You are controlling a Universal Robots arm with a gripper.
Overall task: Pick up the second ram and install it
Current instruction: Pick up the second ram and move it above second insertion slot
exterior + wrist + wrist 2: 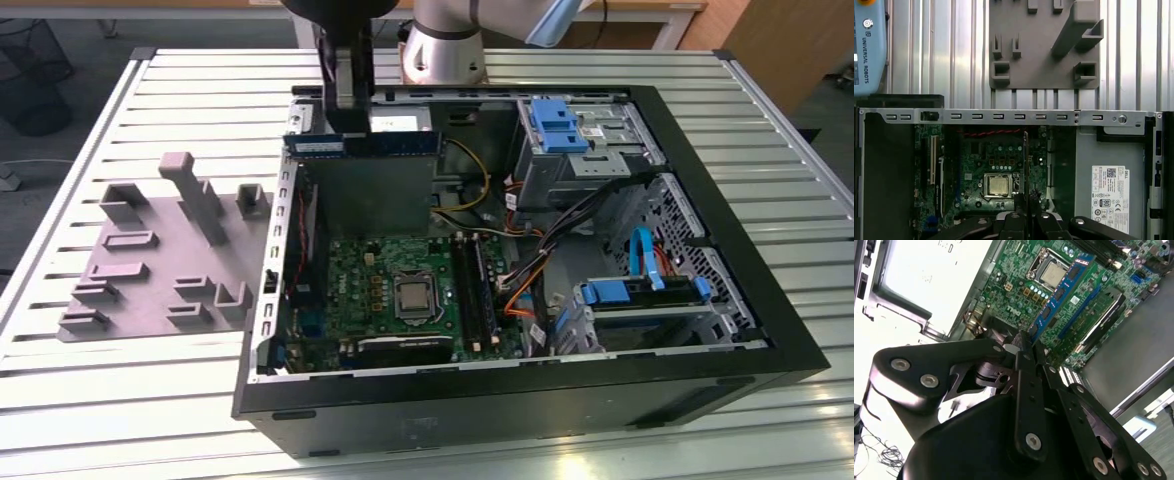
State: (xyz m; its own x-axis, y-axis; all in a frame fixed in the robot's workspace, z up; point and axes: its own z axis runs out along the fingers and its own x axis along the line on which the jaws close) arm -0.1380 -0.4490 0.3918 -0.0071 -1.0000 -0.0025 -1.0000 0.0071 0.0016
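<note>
Blue, long and flat, with a row of black chips down its face: that memory stick is up in the air over the far end of the open black computer case. It's pinched by the black metal gripper, whose fingers are clamped on its two flat faces, with no gap I can make out in the second wrist view. The stick hangs well above the green motherboard and isn't seated in anything yet. My two cents on doing this bit well: keep the memory stick level and don't let an end clip the case wall near it. Get its long edge running along the long black slots before it goes anywhere close to them, because in the exterior view it looks to lie across their line rather than along it. The hold looks to be about mid-length, which should help keep it from tipping, so slow and square seems the way. Head count:

- one memory stick in the grip
- one gripper
- one square silver processor socket
- one grey plastic fixture plate on the slatted metal table
- two blue plastic drive brackets

The slots sit too close together for me to count.
</note>
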